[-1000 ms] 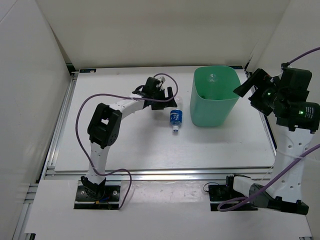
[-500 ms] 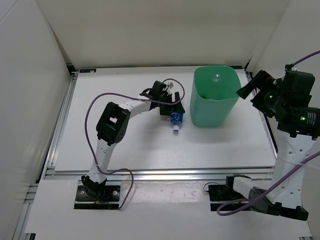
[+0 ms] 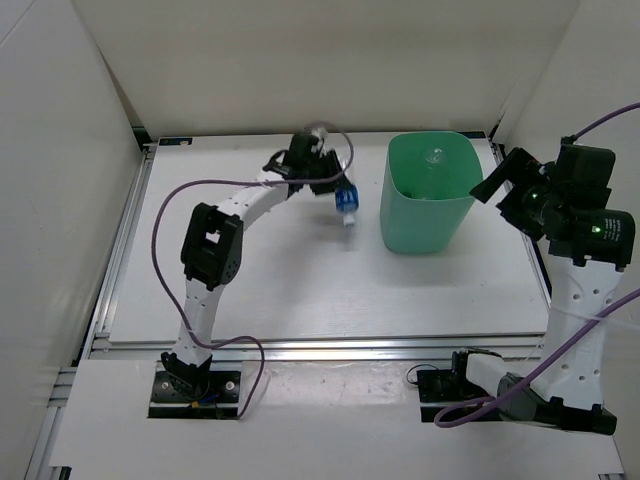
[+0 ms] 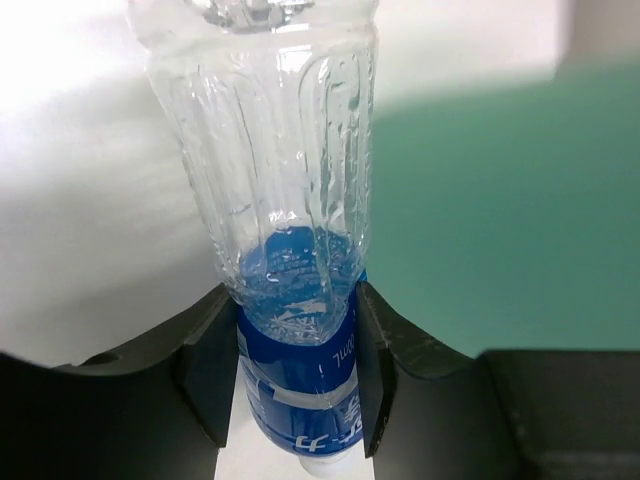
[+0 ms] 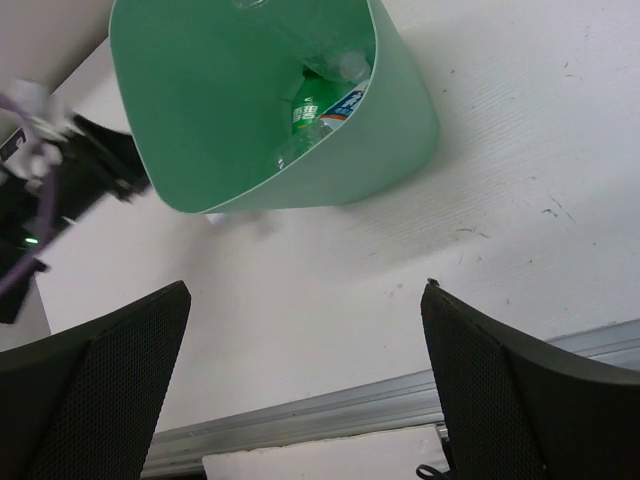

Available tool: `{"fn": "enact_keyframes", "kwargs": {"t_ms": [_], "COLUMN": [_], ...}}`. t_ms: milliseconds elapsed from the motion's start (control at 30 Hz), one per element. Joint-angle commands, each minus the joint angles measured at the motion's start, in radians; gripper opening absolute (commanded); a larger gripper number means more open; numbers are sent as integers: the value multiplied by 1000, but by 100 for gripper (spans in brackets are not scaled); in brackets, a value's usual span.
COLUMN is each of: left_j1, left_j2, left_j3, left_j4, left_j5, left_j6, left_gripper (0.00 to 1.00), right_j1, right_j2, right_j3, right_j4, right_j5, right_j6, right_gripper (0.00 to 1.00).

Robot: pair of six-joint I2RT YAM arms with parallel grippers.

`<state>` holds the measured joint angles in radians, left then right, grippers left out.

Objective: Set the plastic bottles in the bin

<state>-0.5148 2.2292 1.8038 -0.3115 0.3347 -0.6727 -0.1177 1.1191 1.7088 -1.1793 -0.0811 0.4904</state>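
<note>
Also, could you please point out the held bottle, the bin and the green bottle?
held bottle [image 4: 285,200]: left wrist view, clear ribbed body.
bin [image 3: 425,225]: top external view, front wall.
green bottle [image 5: 305,112]: right wrist view, its label.

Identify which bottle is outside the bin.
The blue-labelled clear bottle clamped in the left gripper, beside the bin; the rest, including the green bottle, lie inside it.

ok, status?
Left gripper shut on blue-label bottle, left of bin. Right gripper open, empty, near bin. Nothing between bottle and bin.
</note>
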Motion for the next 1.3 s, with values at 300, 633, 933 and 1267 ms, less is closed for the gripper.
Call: {"fn": "enact_keyframes", "kwargs": {"t_ms": [300, 633, 933, 1267], "left_j1": [-33, -237, -231, -123], "left_j2": [29, 20, -195, -853], "left_j3": [826, 544, 342, -430], "left_j4": [165, 258, 213, 167], "left_j5": [-115, -46, -274, -749], "left_j6": [-62, 146, 320, 307], "left_gripper": [49, 82, 100, 100], "right_j1": [-3, -3, -3, -3], "right_j2": [22, -7, -74, -2], "right_j3": [0, 149, 108, 90], "right_j4": [41, 21, 1, -11], "right_j5": [-23, 15, 69, -23], "right_j6": [10, 0, 0, 27], "right_gripper": [100, 100, 100, 100]}}
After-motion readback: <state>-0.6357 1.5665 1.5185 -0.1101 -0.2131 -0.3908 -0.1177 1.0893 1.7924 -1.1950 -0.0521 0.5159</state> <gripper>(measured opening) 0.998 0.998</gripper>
